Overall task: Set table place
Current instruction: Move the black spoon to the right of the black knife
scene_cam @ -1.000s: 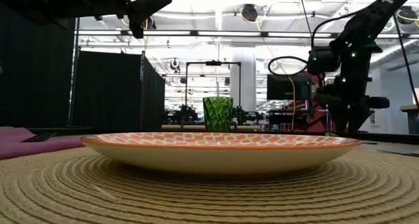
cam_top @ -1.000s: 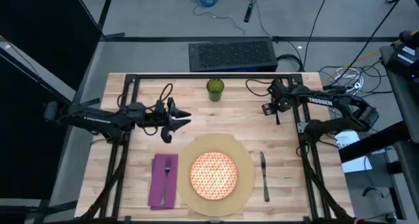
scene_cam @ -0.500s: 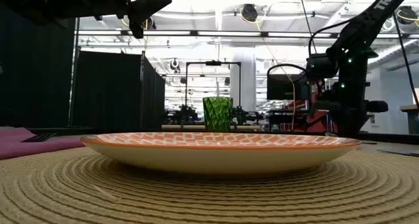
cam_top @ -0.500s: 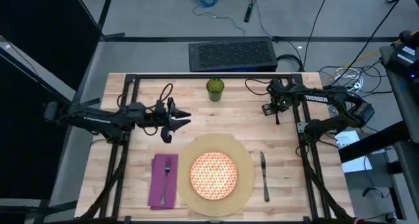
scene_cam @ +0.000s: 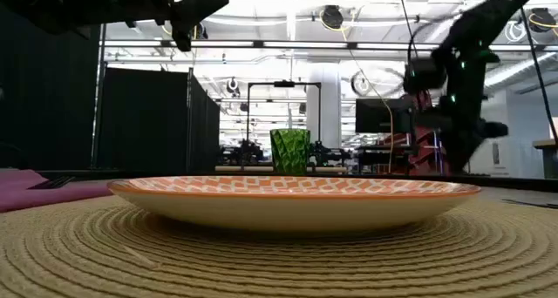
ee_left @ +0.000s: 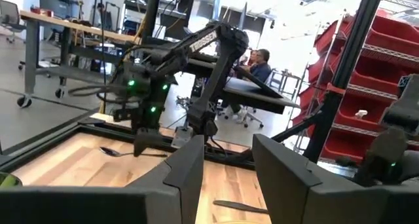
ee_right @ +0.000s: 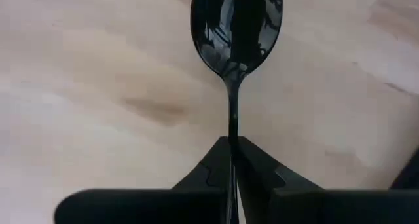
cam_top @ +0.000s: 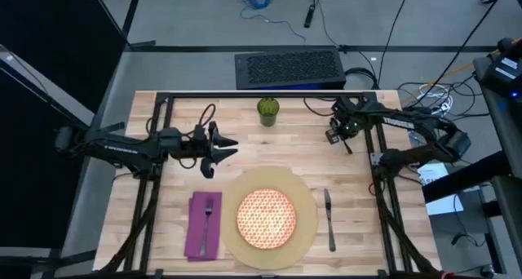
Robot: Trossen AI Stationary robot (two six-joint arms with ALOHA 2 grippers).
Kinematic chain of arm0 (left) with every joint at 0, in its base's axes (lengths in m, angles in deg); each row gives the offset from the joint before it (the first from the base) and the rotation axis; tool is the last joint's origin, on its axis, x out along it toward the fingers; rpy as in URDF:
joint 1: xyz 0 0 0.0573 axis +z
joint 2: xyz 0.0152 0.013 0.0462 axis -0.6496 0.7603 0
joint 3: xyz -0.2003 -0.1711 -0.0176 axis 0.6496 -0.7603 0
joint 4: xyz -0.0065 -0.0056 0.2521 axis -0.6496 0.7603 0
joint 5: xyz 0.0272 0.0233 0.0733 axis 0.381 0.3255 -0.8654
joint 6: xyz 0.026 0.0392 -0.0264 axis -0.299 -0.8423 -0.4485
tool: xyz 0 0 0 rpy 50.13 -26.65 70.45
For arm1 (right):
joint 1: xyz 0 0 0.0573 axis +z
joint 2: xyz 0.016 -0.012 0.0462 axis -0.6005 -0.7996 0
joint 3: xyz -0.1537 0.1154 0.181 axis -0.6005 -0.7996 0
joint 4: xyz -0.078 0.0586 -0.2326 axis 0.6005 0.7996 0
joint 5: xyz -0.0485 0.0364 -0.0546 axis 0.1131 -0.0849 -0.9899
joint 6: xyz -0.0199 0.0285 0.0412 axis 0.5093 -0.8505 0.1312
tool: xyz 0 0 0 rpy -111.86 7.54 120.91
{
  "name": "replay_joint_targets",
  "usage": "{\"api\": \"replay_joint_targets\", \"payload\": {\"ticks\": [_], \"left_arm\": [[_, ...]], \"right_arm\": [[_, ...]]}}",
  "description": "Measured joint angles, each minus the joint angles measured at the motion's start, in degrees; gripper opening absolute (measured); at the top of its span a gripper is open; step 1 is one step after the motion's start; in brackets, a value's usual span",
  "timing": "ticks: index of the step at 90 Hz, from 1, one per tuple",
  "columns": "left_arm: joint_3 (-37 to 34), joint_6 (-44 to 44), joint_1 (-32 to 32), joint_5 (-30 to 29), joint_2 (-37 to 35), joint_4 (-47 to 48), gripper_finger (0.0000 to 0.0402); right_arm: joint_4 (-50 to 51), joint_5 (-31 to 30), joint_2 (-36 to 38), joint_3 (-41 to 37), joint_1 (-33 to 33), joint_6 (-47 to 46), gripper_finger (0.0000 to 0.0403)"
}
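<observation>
From above: right gripper (cam_top: 335, 135) sits at the far right of the tabletop (cam_top: 306, 152), short of the black rail (cam_top: 261, 95), well apart from the green cup (cam_top: 268, 110). Mat (cam_top: 303, 199), plate (cam_top: 266, 217), purple napkin (cam_top: 196, 222) with fork (cam_top: 208, 216) and knife (cam_top: 329, 219) are all placed near the front edge; the bare strip right of the knife looks like the spoon's slot. Judgement: carry the spoon toward the front, lay it parallel to the knife, just beside it and not touching, well inside the right rail. The path there is open wood. Left gripper (cam_top: 220, 147) hovers mid-left, fingers apart, clear of that lane. At tabletop height: the plate (scene_cam: 292, 200) fills the foreground on the mat (scene_cam: 261, 254), cup (scene_cam: 289, 152) stands upright behind it, the right arm is up at the right, blurred; the spoon can't be made out here. Left wrist: its own fingers (ee_left: 190, 171) are spread with nothing between them; across the table the right gripper (ee_left: 145, 140) holds the spoon (ee_left: 111, 151) low over the wood. Right wrist: fingers (ee_right: 208, 175) pinched tight on the spoon's (ee_right: 237, 24) handle, bowl pointing away from the gripper, close over bare wood. Judgement: it's a thin edge grip, so move slow, keep the spoon level, and only let go once it's down flat.
</observation>
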Motion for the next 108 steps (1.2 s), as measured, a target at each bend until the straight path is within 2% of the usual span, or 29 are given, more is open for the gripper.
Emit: {"api": "replay_joint_targets", "payload": {"ticks": [15, 25, 33, 53, 68, 82, 108], "left_arm": [[-0.02, -0.02, 0.0, 0.0, 0.0, 0.03, 0.0118], [-0.02, -0.02, -0.01, 0.02, 0.0, 0.02, 0.0118], [-0.02, -0.08, -0.02, 0.02, 0.0, 0.02, 0.0118], [-0.02, 0.05, -0.02, 0.01, 0.0, -0.58, 0.0118], [-0.02, 0.09, -0.02, 0.01, 0.0, -0.61, 0.0118], [-0.02, 0.11, -0.02, 0.02, 0.0, -0.61, 0.0118], [-0.02, 0.61, -0.02, 0.03, 0.0, -0.66, 0.0118]], "right_arm": [[5.9, 1.73, 8.52, 1.11, 11.85, -9.89, 0.0001], [6.27, 1.45, 13.48, 1.11, 24.78, -22.0, 0.0], [4.89, -1.18, 15.3, 1.11, 36.55, -33.43, 0.0], [1.69, -10.35, 11.64, 1.11, 63.84, -61.77, 0.0], [0.38, -12.21, 4.19, 1.11, 79.63, -83.66, 0.0], [-3.11, -12.42, -2.55, 1.13, 88.12, -97.97, 0.0], [-5.7, -7.23, -9.64, 1.18, 87.63, -99.29, 0.0]]}}
